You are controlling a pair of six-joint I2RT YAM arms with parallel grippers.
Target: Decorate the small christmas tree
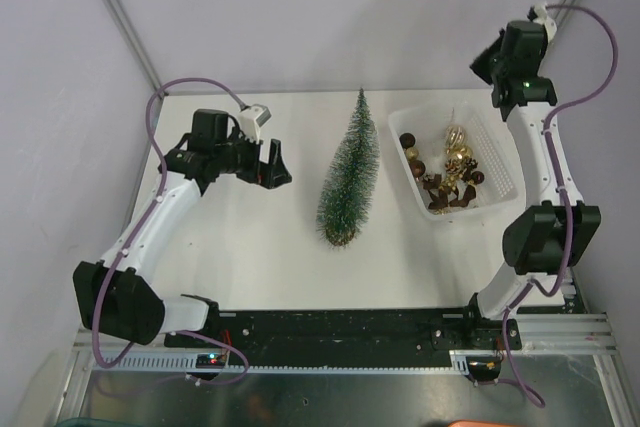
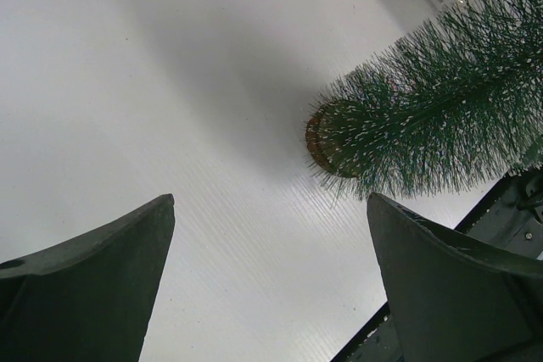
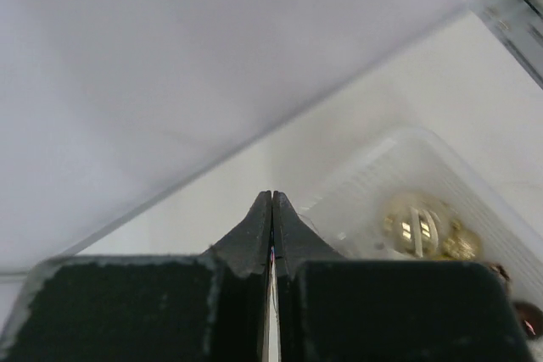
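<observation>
Right gripper (image 3: 271, 199): shut above basket (image 1: 500, 152), right of small christmas tree (image 1: 350, 172); contents we cannot tell.
Left gripper (image 2: 271, 209): wide open, empty, left of tree.
Care: we confirm a bauble (image 1: 458, 137) hangs before moving.

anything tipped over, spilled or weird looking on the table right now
Nothing stands out. The slim dark green bottle-brush tree stands upright on its brown wooden base, bare of ornaments. The brown and gold baubles all sit inside the white plastic basket, none spilled onto the white table.
</observation>
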